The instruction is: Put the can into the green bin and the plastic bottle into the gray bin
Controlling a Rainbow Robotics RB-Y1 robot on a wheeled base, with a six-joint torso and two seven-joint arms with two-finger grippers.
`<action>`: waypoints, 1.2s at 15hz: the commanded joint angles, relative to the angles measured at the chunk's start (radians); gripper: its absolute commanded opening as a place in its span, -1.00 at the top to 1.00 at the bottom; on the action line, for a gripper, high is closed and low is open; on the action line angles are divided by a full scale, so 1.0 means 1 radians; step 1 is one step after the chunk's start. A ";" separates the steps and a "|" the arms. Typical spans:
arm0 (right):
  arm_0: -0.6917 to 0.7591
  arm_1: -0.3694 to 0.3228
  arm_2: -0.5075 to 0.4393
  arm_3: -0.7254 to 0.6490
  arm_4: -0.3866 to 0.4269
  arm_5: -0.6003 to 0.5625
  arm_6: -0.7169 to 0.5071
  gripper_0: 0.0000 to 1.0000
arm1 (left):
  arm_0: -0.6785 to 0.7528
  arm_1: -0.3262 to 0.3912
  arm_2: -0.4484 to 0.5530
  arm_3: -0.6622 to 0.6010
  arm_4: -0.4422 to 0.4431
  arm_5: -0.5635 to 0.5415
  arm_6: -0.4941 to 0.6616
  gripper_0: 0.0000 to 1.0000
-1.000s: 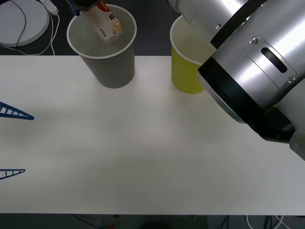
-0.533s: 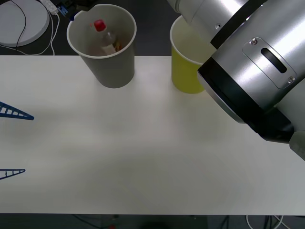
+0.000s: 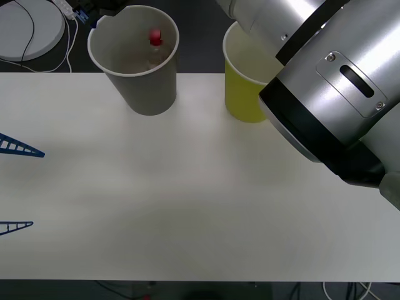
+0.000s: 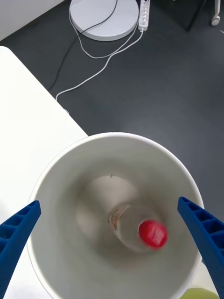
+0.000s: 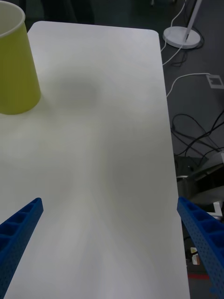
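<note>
Right gripper [image 4: 112, 247] hanging wide open and empty over gray bin [image 3: 140, 87] at desk's [image 3: 187, 187] far edge; plastic bottle [image 4: 140, 229] lying inside it. Left gripper [image 5: 112, 243] idling open. Green bin's [image 3: 240, 94] contents cannot be told.

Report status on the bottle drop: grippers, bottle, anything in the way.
Right gripper open above the gray bin. Plastic bottle inside it, red cap up. Left gripper open over bare table, idle. Green bin stands beside, nothing blocking.
</note>
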 commanded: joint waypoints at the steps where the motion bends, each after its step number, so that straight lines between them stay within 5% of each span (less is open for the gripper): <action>1: 0.000 -0.018 0.001 0.000 -0.032 0.000 0.002 -0.86 | 0.000 0.000 0.000 0.000 0.000 0.000 0.000 -1.00; 13: 0.019 -0.282 -0.029 -0.020 -0.399 -0.083 0.186 -1.00 | 0.000 0.000 0.000 0.000 0.000 0.000 0.000 -1.00; 15: 0.066 -0.341 -0.031 -0.065 -0.483 -0.083 0.220 -1.00 | 0.000 0.000 0.000 0.000 0.000 0.000 0.000 -1.00; 18: 0.154 -0.445 -0.029 -0.252 -0.505 -0.132 0.233 -1.00 | 0.000 0.000 0.000 0.000 0.000 0.000 0.000 -1.00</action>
